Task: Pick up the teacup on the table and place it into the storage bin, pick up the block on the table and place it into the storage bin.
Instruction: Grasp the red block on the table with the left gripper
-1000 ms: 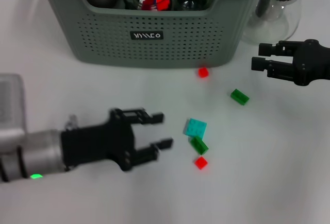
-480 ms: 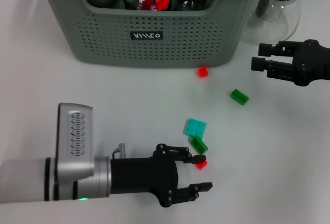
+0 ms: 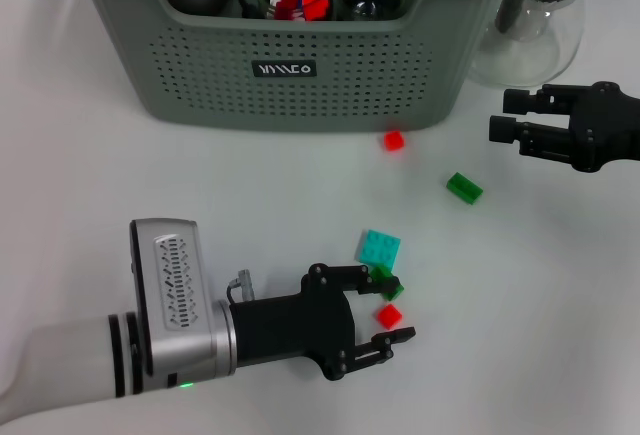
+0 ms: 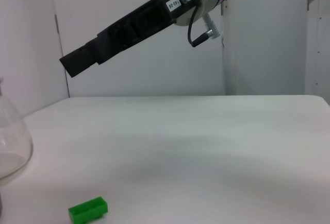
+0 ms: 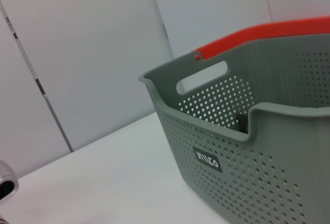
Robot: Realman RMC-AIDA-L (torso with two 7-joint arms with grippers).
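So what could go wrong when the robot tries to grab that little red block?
The left gripper is open around the red block, but a green block and a teal block lie very close by. One finger sits right at the green block, so closing might push it away or pinch both at once. The red block is small, so it might also slip out on the way to the bin.

White worktop [image 3: 120,185], matte and evenly lit. Plain pale wall panels [image 5: 93,54] with vertical seams stand behind it.
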